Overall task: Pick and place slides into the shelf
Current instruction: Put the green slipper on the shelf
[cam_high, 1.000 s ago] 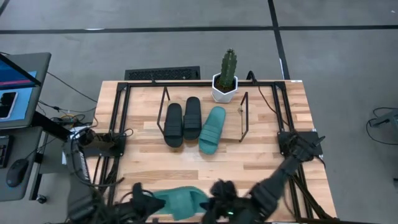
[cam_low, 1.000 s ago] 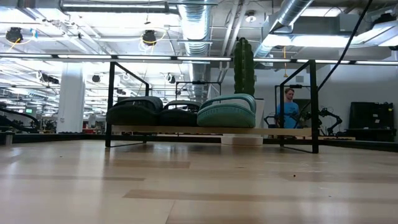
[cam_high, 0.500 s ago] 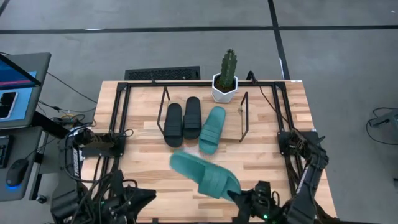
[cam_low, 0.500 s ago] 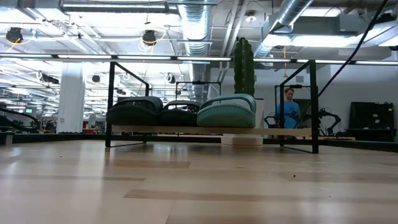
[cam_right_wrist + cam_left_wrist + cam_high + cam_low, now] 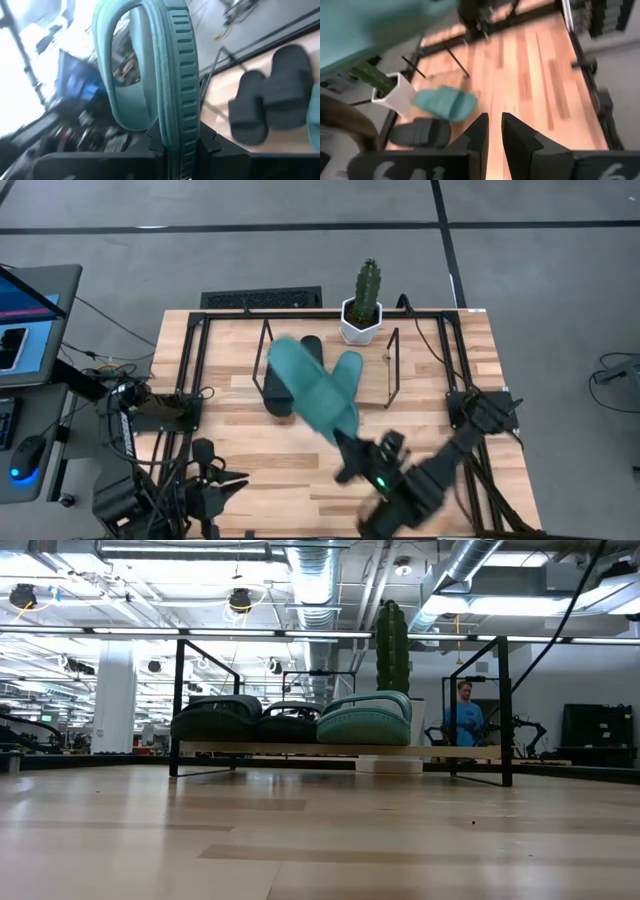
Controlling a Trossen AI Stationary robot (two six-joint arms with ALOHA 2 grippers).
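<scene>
My right gripper [image 5: 345, 448] is shut on a teal slide [image 5: 305, 385] and holds it in the air above the shelf [image 5: 392, 370]. The shelf is a low wooden board held by frames of thin black rods. Two black slides [image 5: 275, 398] [image 5: 312, 345] and a second teal slide [image 5: 350, 370] rest on it side by side, and the held slide partly hides them from above. The low view shows these three on the shelf [image 5: 340, 751] and no gripper. My left gripper [image 5: 222, 483] hangs near the table's near left edge, open by a narrow gap [image 5: 495, 132], touching nothing. My right gripper pinches the teal slide's sole [image 5: 179, 125] at one end between its two fingers [image 5: 205, 145]. It comes from the near side, slanting toward the far left. The slide is lifted clear and reaches out beyond the fingers over the shelf, with its strap [image 5: 115, 75] off to one side.
A potted cactus [image 5: 362, 320] stands just behind the shelf's far right end. The thicker black rig frame [image 5: 195, 360] runs along the table's left, far and right sides. Bare wood [image 5: 250, 440] lies between the shelf and the near edge.
My left gripper has shifted a little toward the far side. My right gripper has carried the slide up from the near edge toward the far side. The slide has swung from lying crosswise to pointing far-left over the shelf.
</scene>
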